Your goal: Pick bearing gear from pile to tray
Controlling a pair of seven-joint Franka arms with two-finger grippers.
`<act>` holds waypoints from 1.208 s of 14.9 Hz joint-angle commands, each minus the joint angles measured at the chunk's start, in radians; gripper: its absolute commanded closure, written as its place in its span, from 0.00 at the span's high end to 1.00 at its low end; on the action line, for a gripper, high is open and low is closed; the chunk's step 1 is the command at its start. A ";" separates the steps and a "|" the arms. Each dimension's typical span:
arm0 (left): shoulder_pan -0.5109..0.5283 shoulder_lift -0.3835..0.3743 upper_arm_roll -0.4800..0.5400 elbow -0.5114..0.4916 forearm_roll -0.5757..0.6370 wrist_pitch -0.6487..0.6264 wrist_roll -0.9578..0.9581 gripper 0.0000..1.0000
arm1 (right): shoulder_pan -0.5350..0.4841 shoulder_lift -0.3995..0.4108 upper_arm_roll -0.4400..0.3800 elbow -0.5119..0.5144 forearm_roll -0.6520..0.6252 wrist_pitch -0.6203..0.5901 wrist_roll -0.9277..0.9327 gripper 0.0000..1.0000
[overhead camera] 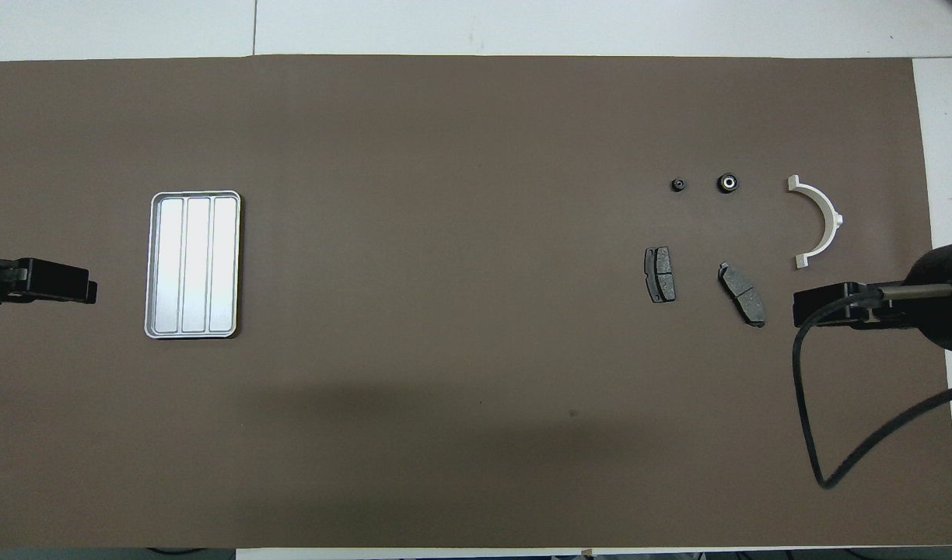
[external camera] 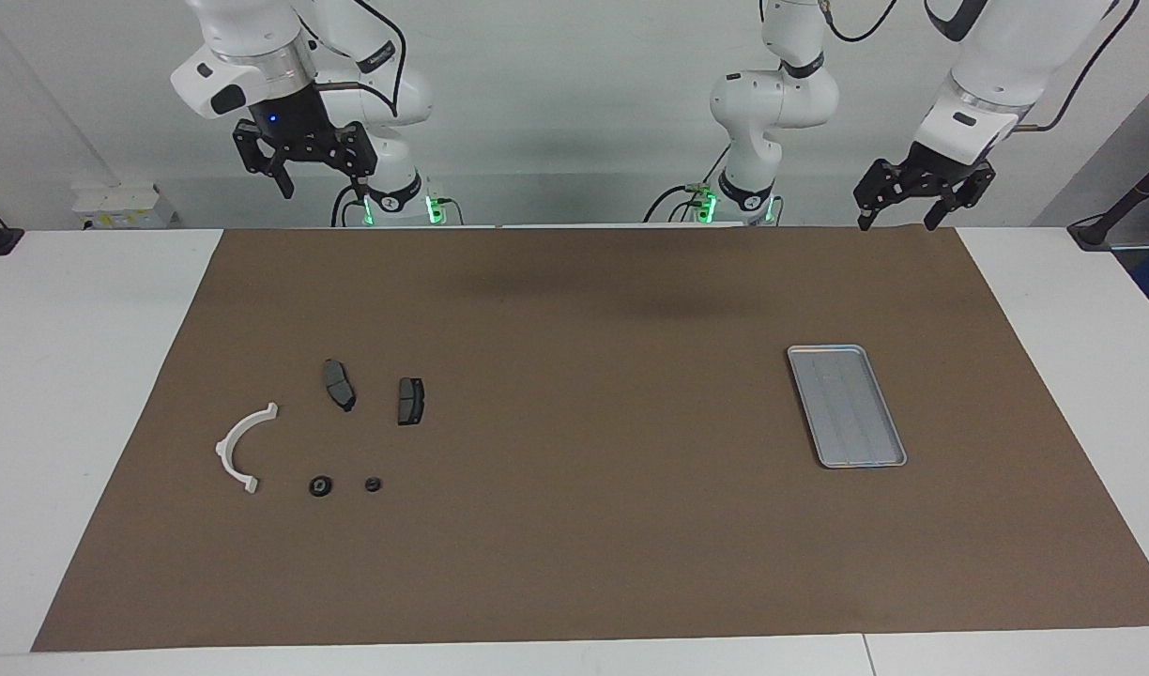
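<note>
Since both the right tool [external camera: 302,174] and left tool [external camera: 917,202] hang spread and empty, the right should descend squarely over the larger black bearing gear [external camera: 320,486] in the pile.

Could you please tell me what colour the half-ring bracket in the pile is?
The half-ring bracket is white, clearest in the overhead view.

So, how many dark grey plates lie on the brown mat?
2, side by side: one plate nearer the white bracket, the other plate toward the tray. None seems hidden.
</note>
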 commanded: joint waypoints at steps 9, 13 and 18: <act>-0.012 -0.007 0.010 0.009 0.005 -0.019 -0.001 1.00 | -0.010 -0.014 -0.008 0.000 0.025 0.010 -0.023 1.00; -0.012 -0.007 0.010 0.009 0.005 -0.019 -0.001 1.00 | -0.013 -0.029 -0.009 -0.012 0.025 0.012 -0.026 1.00; -0.012 -0.007 0.010 0.009 0.005 -0.019 -0.001 1.00 | -0.030 -0.005 -0.011 -0.101 0.023 0.169 -0.070 1.00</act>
